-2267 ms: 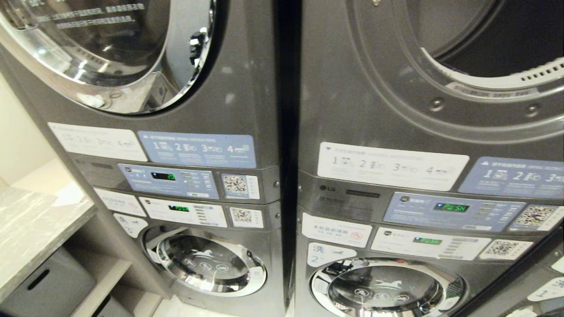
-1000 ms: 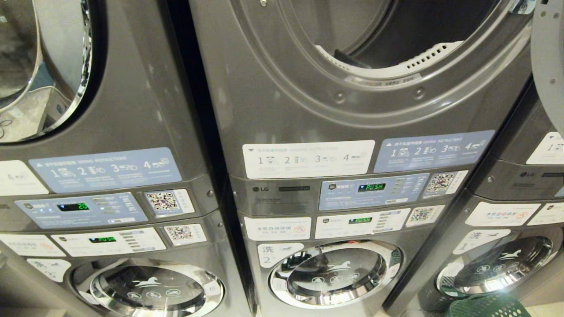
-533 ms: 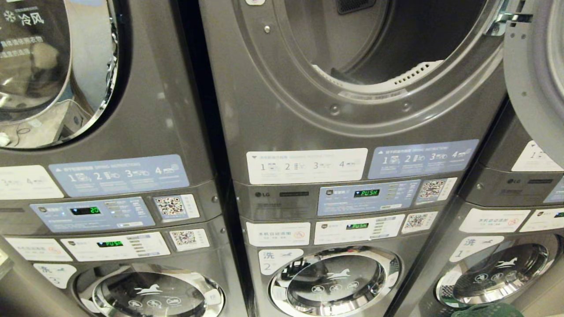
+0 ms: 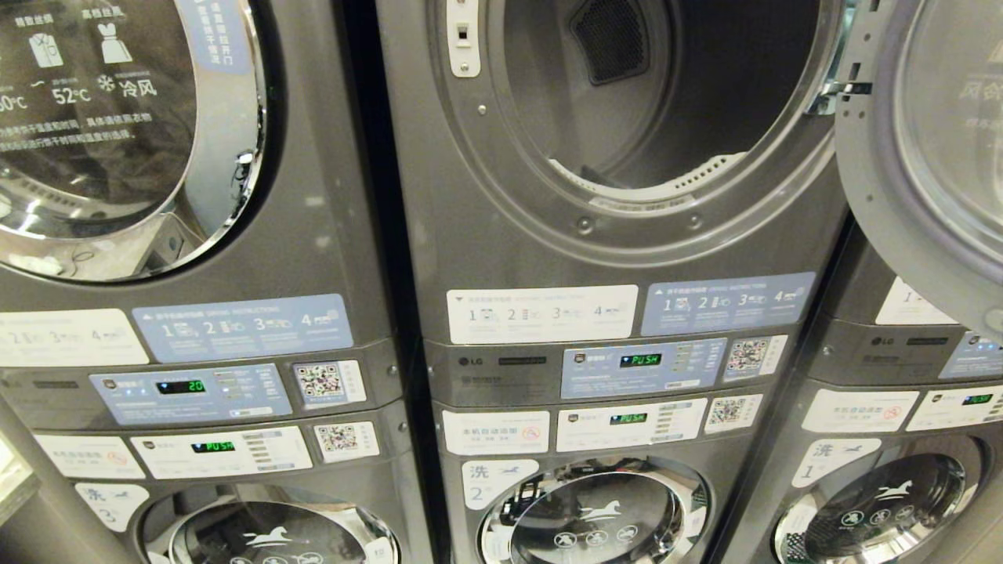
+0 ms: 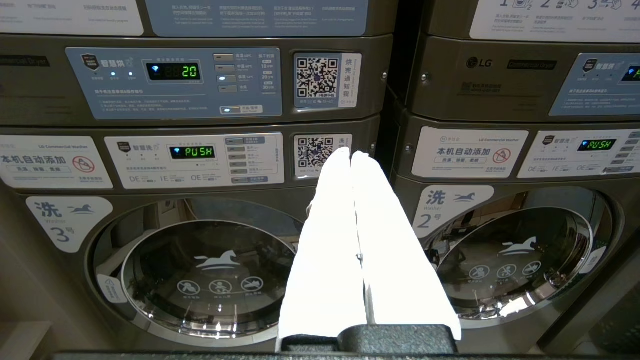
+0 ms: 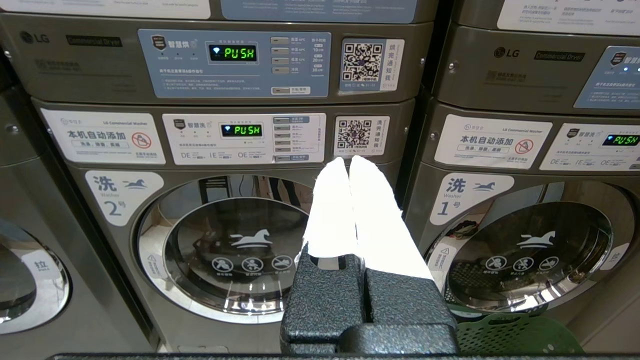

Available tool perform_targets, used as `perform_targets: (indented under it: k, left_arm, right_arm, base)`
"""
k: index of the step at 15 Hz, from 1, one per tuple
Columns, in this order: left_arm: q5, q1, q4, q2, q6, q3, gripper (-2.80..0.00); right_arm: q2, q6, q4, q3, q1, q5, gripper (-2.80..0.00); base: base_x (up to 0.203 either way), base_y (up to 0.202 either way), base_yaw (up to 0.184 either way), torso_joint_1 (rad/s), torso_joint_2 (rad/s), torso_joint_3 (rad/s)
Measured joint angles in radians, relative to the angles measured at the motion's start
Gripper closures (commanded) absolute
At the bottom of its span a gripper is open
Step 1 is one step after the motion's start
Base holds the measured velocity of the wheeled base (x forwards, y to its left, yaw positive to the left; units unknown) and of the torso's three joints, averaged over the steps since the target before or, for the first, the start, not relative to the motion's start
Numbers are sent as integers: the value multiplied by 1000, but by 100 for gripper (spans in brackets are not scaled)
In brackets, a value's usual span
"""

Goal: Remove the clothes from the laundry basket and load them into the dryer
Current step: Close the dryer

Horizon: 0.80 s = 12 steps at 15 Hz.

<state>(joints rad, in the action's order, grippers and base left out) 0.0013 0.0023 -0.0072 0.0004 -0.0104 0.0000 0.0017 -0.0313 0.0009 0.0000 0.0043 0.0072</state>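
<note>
The dryer [image 4: 627,227] is the upper machine of the middle stack in the head view. Its round mouth is open and the drum [image 4: 705,94] inside looks dark. Its door [image 4: 925,157] hangs swung out to the right. The green laundry basket [image 6: 510,337] shows only in the right wrist view, on the floor before washer 1. No clothes are in view. My left gripper [image 5: 350,152] is shut with nothing between its white fingers and points at the washers. My right gripper [image 6: 348,161] is shut and empty too. Neither arm shows in the head view.
Three grey stacks stand side by side, dryers above washers. The left stack's dryer door [image 4: 117,133] is closed. Control panels [image 4: 639,364] with green displays sit between the machines. Washer 2 [image 6: 235,250] and washer 1 [image 6: 530,255] have closed glass doors.
The head camera has swung right and tilted up, so the whole scene shifted. More of the open dryer mouth shows now, and the green basket has slipped out of the lower right corner.
</note>
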Motion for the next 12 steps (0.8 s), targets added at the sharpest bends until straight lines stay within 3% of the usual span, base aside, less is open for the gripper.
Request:
perform_targets:
  k: [8, 12]
  left_arm:
    - [-1, 0, 1, 0, 3, 0, 0]
    - [0, 0, -1, 0, 3, 0, 0]
  right_arm:
    - [0, 7, 0, 0, 0, -2, 0]
    - [0, 12, 0, 0, 0, -3, 0]
  base:
    - [0, 0, 0, 1, 0, 9]
    - [4, -123, 4, 4, 3, 3]
